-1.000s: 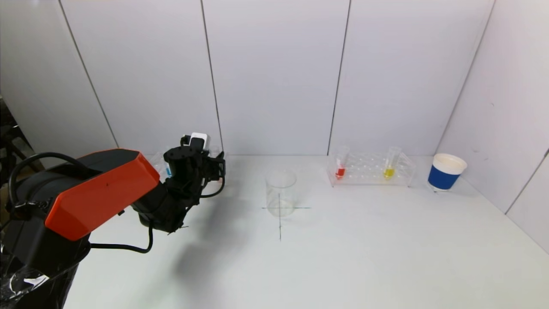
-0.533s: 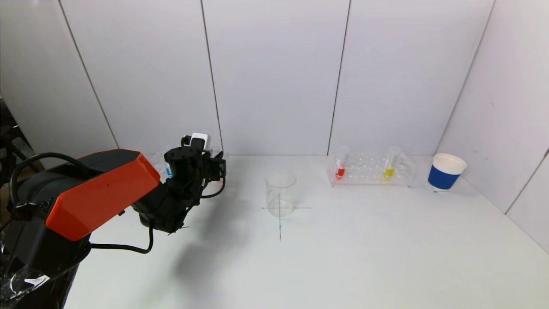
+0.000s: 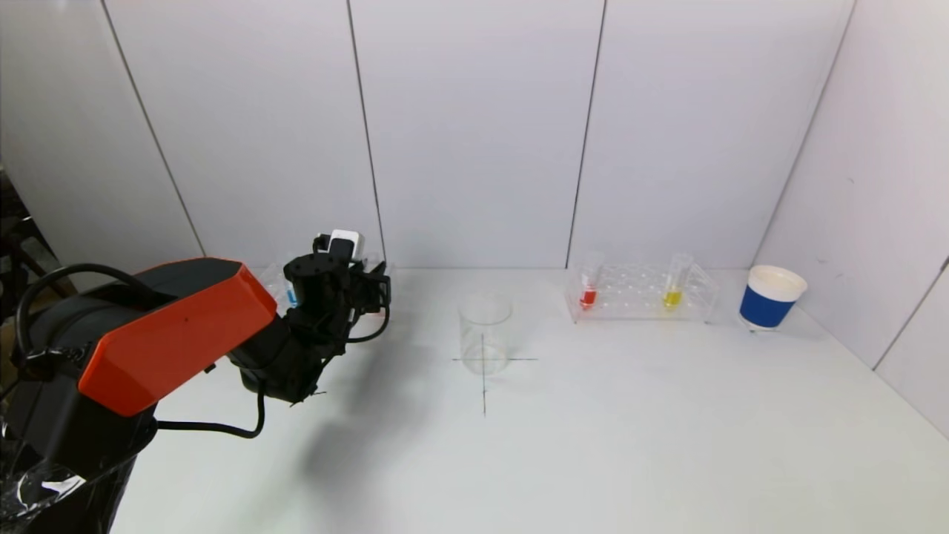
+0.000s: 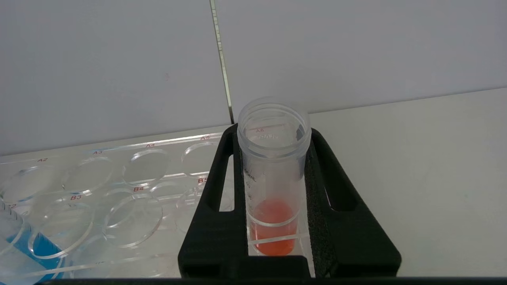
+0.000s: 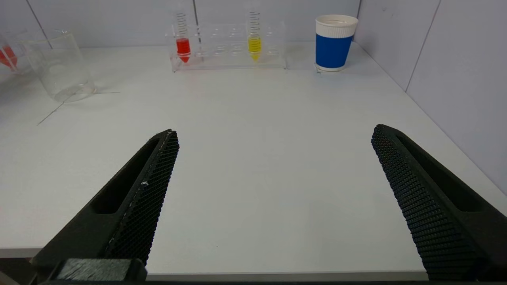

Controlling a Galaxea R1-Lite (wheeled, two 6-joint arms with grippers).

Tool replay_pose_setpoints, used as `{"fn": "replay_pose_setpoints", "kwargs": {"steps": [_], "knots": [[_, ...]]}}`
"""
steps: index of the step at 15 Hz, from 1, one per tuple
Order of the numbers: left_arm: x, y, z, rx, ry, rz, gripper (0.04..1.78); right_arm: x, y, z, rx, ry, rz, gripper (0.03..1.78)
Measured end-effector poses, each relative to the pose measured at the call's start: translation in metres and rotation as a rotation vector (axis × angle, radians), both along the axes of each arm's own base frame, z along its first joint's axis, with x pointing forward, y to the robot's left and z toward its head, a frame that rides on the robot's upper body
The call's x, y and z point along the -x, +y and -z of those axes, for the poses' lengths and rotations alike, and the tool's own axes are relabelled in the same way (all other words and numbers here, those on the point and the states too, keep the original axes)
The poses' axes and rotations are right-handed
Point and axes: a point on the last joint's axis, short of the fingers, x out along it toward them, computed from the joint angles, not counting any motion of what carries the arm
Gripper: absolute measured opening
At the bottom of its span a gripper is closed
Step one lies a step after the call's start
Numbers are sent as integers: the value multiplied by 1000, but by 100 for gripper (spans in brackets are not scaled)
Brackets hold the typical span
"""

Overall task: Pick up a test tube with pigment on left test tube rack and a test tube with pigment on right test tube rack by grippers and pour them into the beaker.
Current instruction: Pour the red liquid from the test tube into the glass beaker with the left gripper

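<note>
My left gripper [image 4: 274, 134] is at the left test tube rack [image 4: 119, 186], shut on an upright test tube [image 4: 273, 178] with red-orange pigment at its bottom. The tube stands in the rack's end hole, and both black fingers [image 4: 214, 206] press its sides. A tube with blue pigment [image 4: 23, 245] stands at the rack's other end. In the head view the left gripper [image 3: 367, 285] hides most of that rack. The empty glass beaker [image 3: 485, 334] stands mid-table. The right rack [image 3: 637, 293] holds a red tube [image 3: 589, 285] and a yellow tube [image 3: 675, 285]. My right gripper [image 5: 276, 134] hangs open over the table's near edge.
A blue paper cup [image 3: 769, 297] stands right of the right rack, near the side wall. A pencilled cross [image 3: 484, 386] marks the table under the beaker. White wall panels close off the back and the right side.
</note>
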Motion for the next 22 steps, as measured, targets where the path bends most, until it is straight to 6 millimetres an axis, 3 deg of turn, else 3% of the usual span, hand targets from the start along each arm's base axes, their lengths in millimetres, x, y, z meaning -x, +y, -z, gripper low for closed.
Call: {"fn": "replay_pose_setpoints", "kwargs": {"steps": [3,7,18,22], "knots": [[2,0,-8,2,-8,0,44,0,0,0,0,0,0,177],[9,2,-42,2,-13,2,44,0,0,0,0,0,0,177],[41,3,-195,7,-64,30,44,0,0,0,0,0,0,177],[51,-1,-231,-9,-72,167,44,0,0,0,0,0,0,177]]}}
